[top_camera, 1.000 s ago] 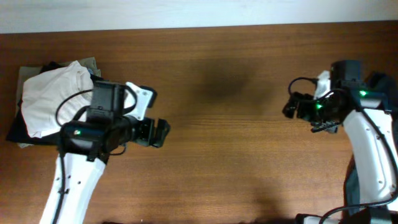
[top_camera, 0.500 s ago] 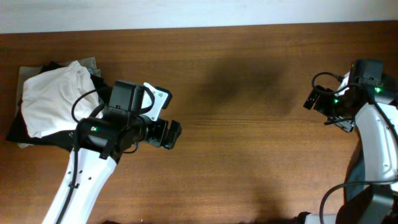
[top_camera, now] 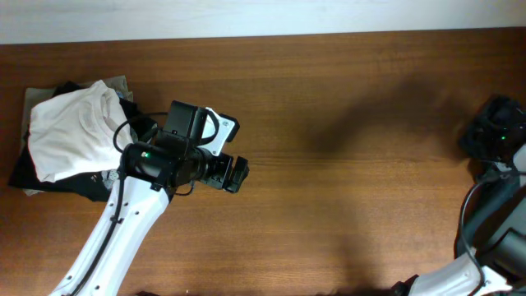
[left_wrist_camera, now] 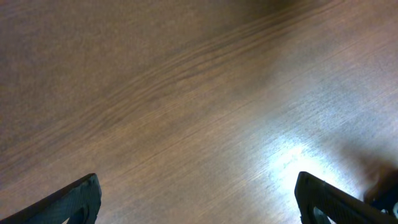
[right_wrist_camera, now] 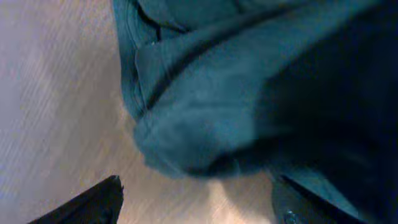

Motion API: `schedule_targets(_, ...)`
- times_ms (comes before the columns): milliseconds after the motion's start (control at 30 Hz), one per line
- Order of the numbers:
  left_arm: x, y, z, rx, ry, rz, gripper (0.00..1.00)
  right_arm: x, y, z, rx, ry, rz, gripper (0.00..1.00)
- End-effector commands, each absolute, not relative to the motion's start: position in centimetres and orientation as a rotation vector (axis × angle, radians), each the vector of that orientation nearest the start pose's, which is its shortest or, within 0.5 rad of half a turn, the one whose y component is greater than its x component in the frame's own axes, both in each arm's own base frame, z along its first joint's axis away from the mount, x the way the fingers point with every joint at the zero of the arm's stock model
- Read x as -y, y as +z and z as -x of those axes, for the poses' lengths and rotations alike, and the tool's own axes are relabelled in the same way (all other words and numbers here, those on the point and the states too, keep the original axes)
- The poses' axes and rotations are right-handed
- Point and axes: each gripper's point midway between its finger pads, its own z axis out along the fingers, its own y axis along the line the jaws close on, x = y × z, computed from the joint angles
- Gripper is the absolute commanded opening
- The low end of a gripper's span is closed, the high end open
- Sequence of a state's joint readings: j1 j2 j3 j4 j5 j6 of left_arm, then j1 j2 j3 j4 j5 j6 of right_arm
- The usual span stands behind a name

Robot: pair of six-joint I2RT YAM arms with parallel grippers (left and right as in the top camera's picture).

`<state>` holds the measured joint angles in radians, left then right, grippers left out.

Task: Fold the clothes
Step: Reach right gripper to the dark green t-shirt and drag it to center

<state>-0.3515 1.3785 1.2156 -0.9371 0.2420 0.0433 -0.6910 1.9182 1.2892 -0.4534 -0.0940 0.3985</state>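
Note:
The clothes [right_wrist_camera: 236,93] show in the right wrist view as a bunched mass of dark cloth filling the upper right, lying on the wood. My right gripper [right_wrist_camera: 198,186] is open just in front of that bunch, its jaws wide apart with bare wood between them; the right finger sits at the cloth's edge. From overhead, the right gripper [top_camera: 491,136] is at the table's far right edge, where the cloth cannot be made out. My left gripper [top_camera: 238,174] hovers open left of centre, and the left wrist view shows only bare table between the left gripper's [left_wrist_camera: 196,196] fingers.
A white folded shirt [top_camera: 70,127] lies on a stack of grey and black garments [top_camera: 25,173] at the table's far left, behind the left arm. The brown wooden table [top_camera: 329,205] runs between the two arms.
The left arm has moved right, away from the stack toward the table's centre. The right arm has swung right, out to the table's right edge.

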Motion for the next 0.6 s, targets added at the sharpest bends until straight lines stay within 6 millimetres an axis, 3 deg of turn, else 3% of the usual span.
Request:
schedule_targets(0,15.4,18.2,-29.8,-2.605,-0.423,-0.594,0.99,28.5,1.8,-37.9,-2.280,0.061,-1.336,0.87)
schedule_targets(33,15.5,18.2,-29.8,-2.606,-0.425,-0.595,0.99,28.6,1.0,-38.1,-2.281,0.065,-1.336,0.80)
schedule_targets(67,15.5,18.2,-29.8,-2.604,-0.429,-0.595,0.99,28.5,0.6,-38.3,-2.283,0.071,-1.332,0.49)
schedule_targets(133,15.5,18.2,-29.8,-2.605,-0.427,-0.595,0.99,26.9,1.7,-39.4,-2.310,0.128,-1.245,0.04)
schedule_targets(200,15.5,18.3,-29.9,-2.601,-0.426,-0.595,0.99,23.9,4.5,-40.8,-2.338,0.215,-1.141,0.04)
schedule_targets(267,15.6,19.0,-30.2,-2.582,-0.424,-0.592,0.99,18.5,8.6,-42.3,-2.388,0.279,-0.983,0.04)
schedule_targets(333,15.8,20.8,-31.0,-2.532,-0.426,-0.589,0.99,10.3,10.7,-43.0,-2.497,0.345,-0.789,0.04)
schedule_targets(433,16.3,24.7,-32.4,-2.432,-0.431,-0.584,0.99,-4.8,9.7,-42.0,-2.715,0.456,-0.399,0.04)
schedule_targets(467,16.3,25.4,-32.4,-2.420,-0.429,-0.587,0.99,-8.7,9.7,-41.5,-2.741,0.471,-0.272,0.07)
schedule_targets(500,16.3,25.5,-32.4,-2.421,-0.429,-0.587,0.99,-11.9,9.5,-40.7,-2.756,0.404,-0.147,0.38)
schedule_targets(533,16.3,25.4,-32.2,-2.430,-0.429,-0.588,0.99,-13.1,9.5,-40.4,-2.754,0.301,-0.083,0.74)
schedule_targets(567,16.2,25.2,-32.0,-2.440,-0.429,-0.589,0.99,-13.0,9.7,-40.4,-2.751,0.246,-0.074,0.80)
